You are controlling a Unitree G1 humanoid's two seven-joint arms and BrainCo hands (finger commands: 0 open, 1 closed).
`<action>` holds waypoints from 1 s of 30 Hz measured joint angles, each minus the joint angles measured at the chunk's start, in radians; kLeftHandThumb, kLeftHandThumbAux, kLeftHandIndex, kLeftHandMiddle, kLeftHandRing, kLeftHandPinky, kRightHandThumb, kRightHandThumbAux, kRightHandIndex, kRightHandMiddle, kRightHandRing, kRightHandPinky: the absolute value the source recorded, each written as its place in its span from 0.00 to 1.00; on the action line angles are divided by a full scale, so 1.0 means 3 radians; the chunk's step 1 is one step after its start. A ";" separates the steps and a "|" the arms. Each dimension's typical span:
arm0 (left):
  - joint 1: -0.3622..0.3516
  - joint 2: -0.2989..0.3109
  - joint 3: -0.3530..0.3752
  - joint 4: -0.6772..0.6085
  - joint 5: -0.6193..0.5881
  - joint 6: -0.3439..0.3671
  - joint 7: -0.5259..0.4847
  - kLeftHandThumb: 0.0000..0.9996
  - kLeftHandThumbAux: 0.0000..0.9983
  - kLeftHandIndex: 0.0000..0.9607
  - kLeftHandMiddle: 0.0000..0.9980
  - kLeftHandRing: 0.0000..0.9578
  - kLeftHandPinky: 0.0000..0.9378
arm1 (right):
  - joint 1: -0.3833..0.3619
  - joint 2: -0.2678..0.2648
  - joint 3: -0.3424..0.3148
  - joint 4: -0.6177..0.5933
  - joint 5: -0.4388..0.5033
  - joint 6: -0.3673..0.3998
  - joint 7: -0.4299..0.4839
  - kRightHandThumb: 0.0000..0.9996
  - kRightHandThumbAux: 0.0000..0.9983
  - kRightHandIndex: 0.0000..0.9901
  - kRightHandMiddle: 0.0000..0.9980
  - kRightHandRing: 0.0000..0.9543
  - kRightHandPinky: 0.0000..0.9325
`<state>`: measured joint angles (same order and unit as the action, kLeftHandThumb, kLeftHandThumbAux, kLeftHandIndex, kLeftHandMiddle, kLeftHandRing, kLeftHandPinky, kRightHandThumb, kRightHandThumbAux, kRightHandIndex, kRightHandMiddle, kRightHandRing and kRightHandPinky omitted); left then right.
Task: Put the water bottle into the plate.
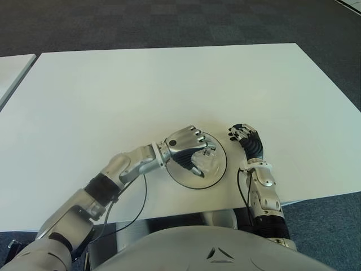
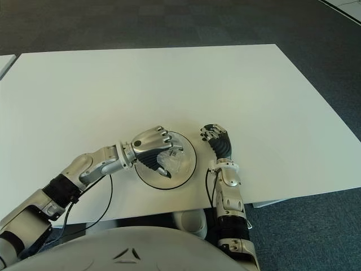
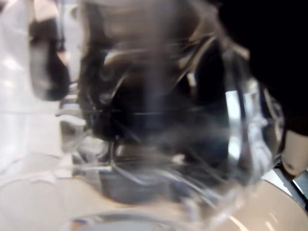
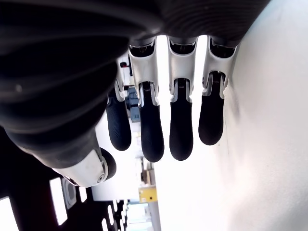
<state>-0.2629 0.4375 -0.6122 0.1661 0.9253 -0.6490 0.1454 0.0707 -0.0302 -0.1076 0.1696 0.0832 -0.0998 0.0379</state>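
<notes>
My left hand (image 1: 189, 145) is curled around a clear plastic water bottle (image 1: 206, 161) directly over the round white plate (image 1: 186, 179) near the table's front edge. The bottle lies tilted in my fingers, inside the plate's rim; I cannot tell whether it touches the plate. In the left wrist view the bottle (image 3: 159, 120) fills almost the whole picture, with a strip of plate (image 3: 269, 211) beneath it. My right hand (image 1: 246, 138) shows just to the right of the plate, with its fingers (image 4: 180, 130) relaxed and nothing in them.
The white table (image 1: 169, 84) stretches bare beyond and to both sides of the plate. Its front edge runs close behind my hands. A second white table (image 1: 11, 68) shows at the far left, with dark carpet (image 1: 169, 22) around.
</notes>
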 measured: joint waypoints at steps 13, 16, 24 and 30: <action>0.0035 -0.0003 -0.0148 0.0140 0.0354 -0.0036 0.0207 0.85 0.67 0.41 0.55 0.90 0.93 | 0.0002 -0.0002 -0.0002 0.0000 0.0007 -0.0001 0.0018 0.70 0.74 0.43 0.50 0.52 0.54; 0.0034 -0.0002 -0.0185 0.0168 0.0446 -0.0018 0.0298 0.85 0.67 0.41 0.55 0.90 0.93 | 0.0002 -0.0002 -0.0002 0.0000 0.0007 -0.0001 0.0018 0.70 0.74 0.43 0.50 0.52 0.53; 0.0019 -0.0015 -0.0311 0.0258 0.0703 0.0105 0.0611 0.85 0.67 0.42 0.56 0.85 0.85 | 0.0004 -0.0001 -0.0002 0.0000 0.0005 -0.0001 0.0017 0.71 0.73 0.43 0.50 0.52 0.54; -0.0023 -0.0015 -0.0404 0.0319 0.0824 0.0187 0.0800 0.85 0.67 0.42 0.58 0.79 0.79 | 0.0007 0.0000 -0.0001 0.0000 0.0004 -0.0001 0.0017 0.71 0.73 0.43 0.50 0.52 0.54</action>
<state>-0.2698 0.4330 -0.7333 0.2617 1.1724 -0.5929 0.3855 0.0729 -0.0300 -0.1078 0.1695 0.0844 -0.1000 0.0430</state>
